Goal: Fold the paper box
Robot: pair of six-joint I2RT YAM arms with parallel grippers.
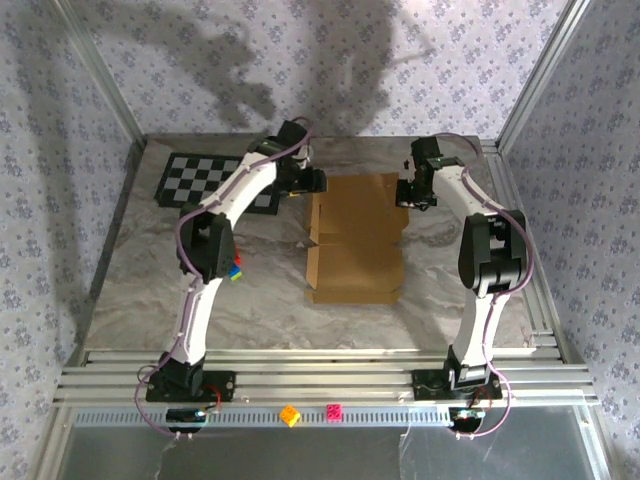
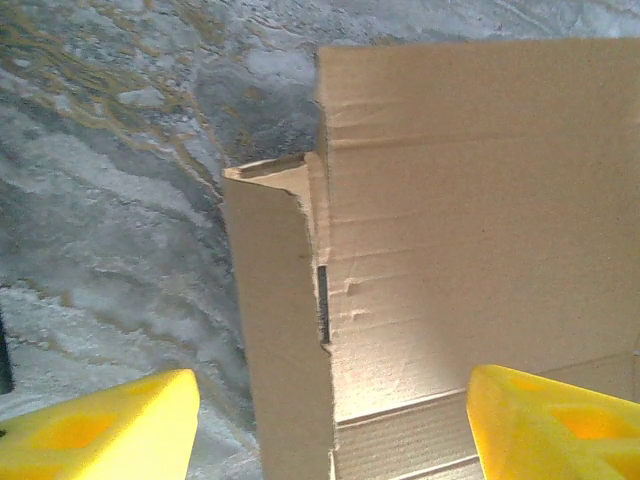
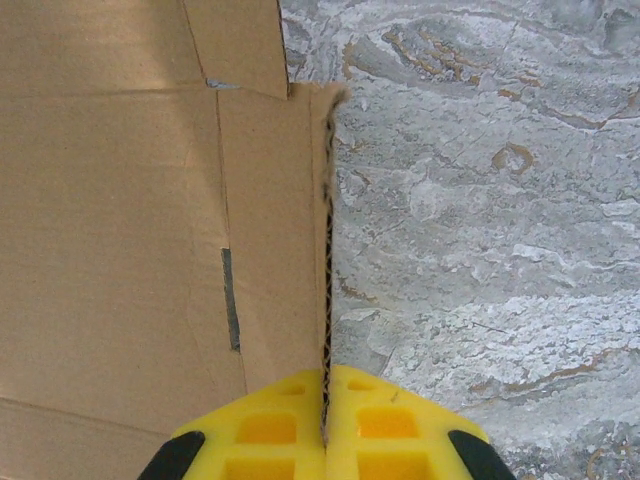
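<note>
In the top external view, the paper box [image 1: 355,240] is lying opened out at the middle of the table [image 1: 250,300], just right of the checkerboard mat [image 1: 200,182]. The left gripper [image 1: 312,184] is hanging at its far left corner and the right gripper [image 1: 413,194] at its far right corner.

In the left wrist view, the yellow fingers [image 2: 100,430] are standing wide apart, released. They are straddling the raised left side flap [image 2: 285,350] without touching it.

In the right wrist view, the jaws are clenching the right side flap [image 3: 322,250] edge-on, holding it upright.

To do this step well, the left gripper likely needs to be closing on its flap low near the crease. The right should be holding steady so both walls are rising square, without tearing the frayed edge.
</note>
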